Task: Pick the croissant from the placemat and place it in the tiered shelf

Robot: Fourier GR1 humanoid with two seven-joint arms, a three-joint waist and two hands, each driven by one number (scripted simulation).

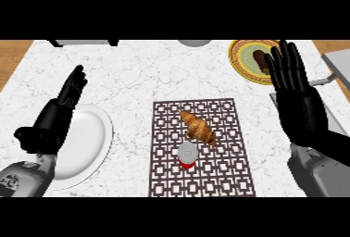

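Observation:
A golden-brown croissant [198, 127] lies on the dark patterned placemat [226, 176] in the middle of the marble counter. My right hand [298, 99] is open to the right of the placemat, fingers straight and pointing away from me, apart from the croissant. My left hand [60, 111] is open at the left, edge-on with fingers up, above a white plate [92, 139]. A grey piece [338, 67] at the right edge may be part of the tiered shelf; most of it is out of view.
A small red can with a grey top stands on the placemat just in front of the croissant. A yellow plate [249, 62] with a dark item sits at the back right, partly behind my right hand's fingers. Grey objects [82, 42] line the far edge.

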